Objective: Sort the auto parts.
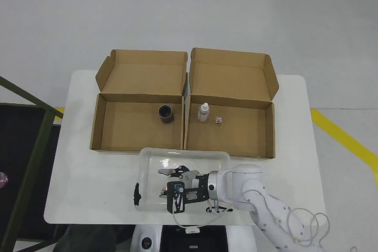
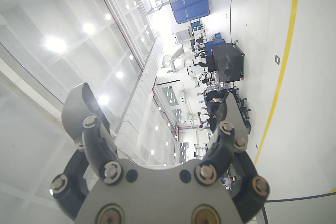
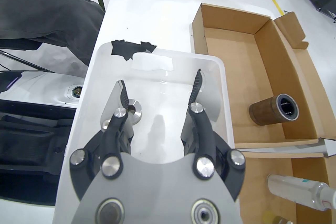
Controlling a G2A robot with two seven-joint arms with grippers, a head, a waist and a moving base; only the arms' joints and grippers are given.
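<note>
A white tray (image 1: 183, 151) sits at the table's front, its rim (image 3: 224, 83) below my right gripper. My right gripper (image 3: 160, 78) hangs part open well above the tray, pointing toward the end marked with black tape (image 3: 126, 47). A small round silver part (image 3: 134, 110) lies on the tray floor. From above, the right gripper (image 1: 171, 187) is over the tray's middle. My left gripper (image 2: 156, 99) is open and holds nothing, aimed up at the room and ceiling.
Two open cardboard boxes stand behind the tray. The left box (image 1: 116, 126) (image 3: 236, 59) holds a brown cylindrical bearing (image 1: 166, 114) (image 3: 273, 109). The right box (image 1: 249, 129) (image 3: 262, 196) holds a white bottle (image 1: 203, 112) (image 3: 299, 189) and a small round part (image 1: 218, 119).
</note>
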